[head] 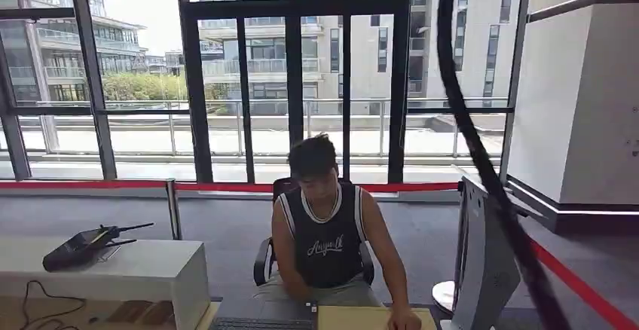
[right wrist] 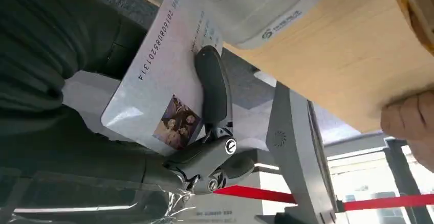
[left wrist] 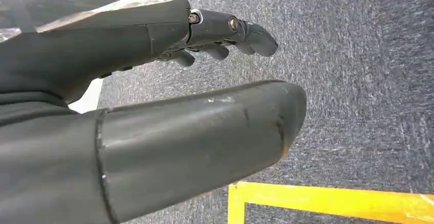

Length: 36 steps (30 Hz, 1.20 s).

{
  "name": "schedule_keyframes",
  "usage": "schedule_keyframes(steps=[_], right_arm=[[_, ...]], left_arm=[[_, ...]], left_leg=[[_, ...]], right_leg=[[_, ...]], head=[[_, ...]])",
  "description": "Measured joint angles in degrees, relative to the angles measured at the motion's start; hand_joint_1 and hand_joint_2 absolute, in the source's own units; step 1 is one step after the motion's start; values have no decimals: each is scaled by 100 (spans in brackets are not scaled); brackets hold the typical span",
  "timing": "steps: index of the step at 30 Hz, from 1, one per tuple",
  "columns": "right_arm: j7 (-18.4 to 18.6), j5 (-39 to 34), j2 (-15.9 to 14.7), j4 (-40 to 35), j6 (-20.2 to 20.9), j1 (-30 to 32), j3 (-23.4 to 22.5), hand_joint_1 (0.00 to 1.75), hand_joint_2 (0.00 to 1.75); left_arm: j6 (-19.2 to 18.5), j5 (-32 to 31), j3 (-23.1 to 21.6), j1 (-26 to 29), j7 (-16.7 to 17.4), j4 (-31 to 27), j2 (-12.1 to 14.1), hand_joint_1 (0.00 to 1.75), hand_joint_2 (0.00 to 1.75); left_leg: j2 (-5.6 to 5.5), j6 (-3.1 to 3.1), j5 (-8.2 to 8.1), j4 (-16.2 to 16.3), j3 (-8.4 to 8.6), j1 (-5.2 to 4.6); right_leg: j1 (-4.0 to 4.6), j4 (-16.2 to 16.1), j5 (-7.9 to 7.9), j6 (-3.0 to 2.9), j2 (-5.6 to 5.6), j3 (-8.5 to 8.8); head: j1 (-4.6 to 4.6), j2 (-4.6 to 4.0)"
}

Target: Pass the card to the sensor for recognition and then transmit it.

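The right hand grips the card with its fingers and holds it just beside the white sensor on the worktop, so recognition seems under way and the handover to the person remains, while the left hand hangs open, holding nothing.
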Motion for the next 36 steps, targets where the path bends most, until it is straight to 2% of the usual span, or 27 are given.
schedule_keyframes(steps=[13, 25, 33, 36], right_arm=[[-20, 87, 254, 229, 171, 48, 243, 175, 175], [-70, 15, 326, 304, 151, 69, 293, 175, 175], [-123, -186, 339, 315, -65, 69, 293, 175, 175], [-55, -293, 253, 196, -160, 18, 266, 175, 175]], left_arm=[[-2, 4, -44, 1, 48, 0, 0, 0, 0], [-9, -7, -94, 0, 39, 0, 0, 0, 0], [-20, -9, -116, 1, 22, 0, 0, 0, 0], [-28, -2, -127, 5, 13, 0, 2, 0, 0]], left_leg=[[3, 0, 0, 0, 2, 5], [6, 0, 0, 0, 13, 6], [7, 0, 0, 1, 13, 5], [7, 0, 1, 1, 10, 5]], right_leg=[[1, 0, 0, 0, 0, 0], [1, -1, 0, 0, 1, 10], [1, -1, 1, -1, 2, 11], [0, 0, 3, 0, 2, 8]], head=[[0, 0], [2, 0], [2, 0], [2, 0]])
